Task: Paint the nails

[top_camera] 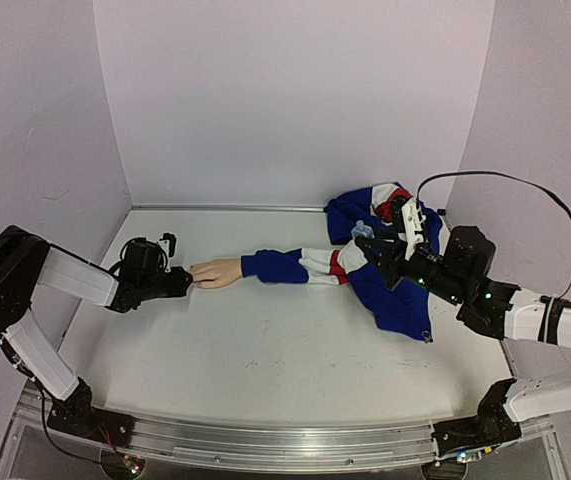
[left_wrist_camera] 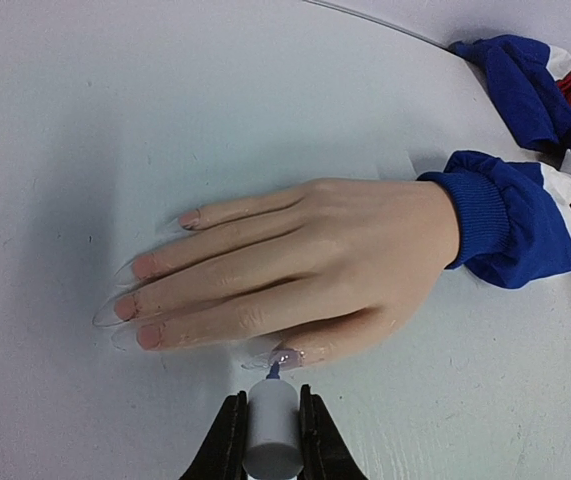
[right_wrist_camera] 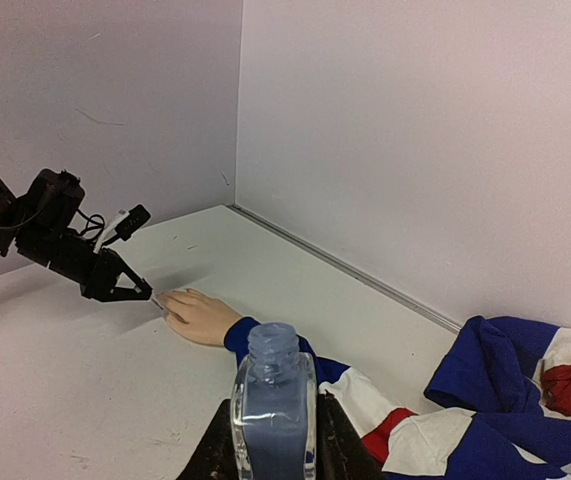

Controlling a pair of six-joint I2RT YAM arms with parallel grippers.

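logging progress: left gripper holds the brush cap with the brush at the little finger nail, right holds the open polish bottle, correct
No: the brush under the cap in the left gripper is at the thumb nail of the mannequin hand, not the little finger nail, per the left wrist view. The right gripper holds the open polish bottle.

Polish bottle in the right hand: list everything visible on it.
The bottle is small, clear, glass-looking and flat-sided, nearly full of pale blue liquid. Its threaded neck is open, with no cap. It stands upright, clamped between the fingers of the right hand, beside the blue jacket. Nothing else touches it.
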